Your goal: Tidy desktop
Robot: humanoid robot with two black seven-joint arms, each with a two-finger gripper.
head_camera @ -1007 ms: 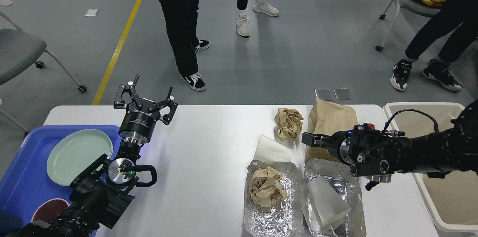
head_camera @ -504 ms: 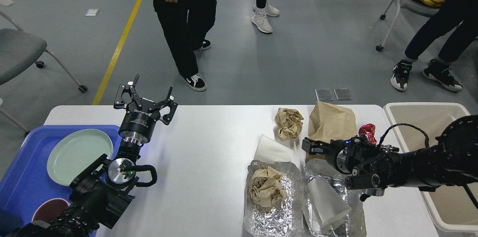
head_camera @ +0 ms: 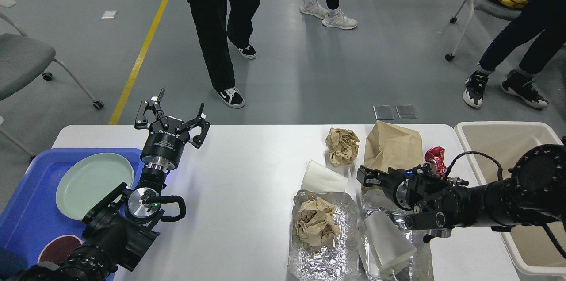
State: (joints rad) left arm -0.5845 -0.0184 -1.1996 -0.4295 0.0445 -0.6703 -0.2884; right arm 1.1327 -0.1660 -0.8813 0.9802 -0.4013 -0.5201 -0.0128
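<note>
A white desktop [head_camera: 247,175] with rounded corners fills the lower half of the view, set on a grey floor crossed by a yellow line [head_camera: 141,51]. Three people in dark trousers [head_camera: 221,24] stand beyond its far edge, with wheeled chairs [head_camera: 26,59] to either side.

The left gripper [head_camera: 172,115] points up above the desktop's far left, its fingers spread wide and holding nothing. The right arm reaches in low from the right, its gripper [head_camera: 366,175] near the desktop's middle right; it is seen small and dark, so whether it is open or closed cannot be told.

A blue tray [head_camera: 26,210] at the left edge carries a pale green plate [head_camera: 93,183] and a dark red dish [head_camera: 59,248]. Ahead of the right gripper lie a tipped white paper cup [head_camera: 323,177], a crumpled brown paper ball [head_camera: 341,144] and a brown paper bag [head_camera: 393,144], with a red wrapper [head_camera: 435,156] just beside the bag. Nearer the camera, one foil sheet [head_camera: 320,250] holds another brown paper wad [head_camera: 316,223]; a second foil sheet [head_camera: 376,197], partly hidden by the right arm, holds a white cup [head_camera: 389,241]. A beige bin [head_camera: 504,132] stands at the right end.
</note>
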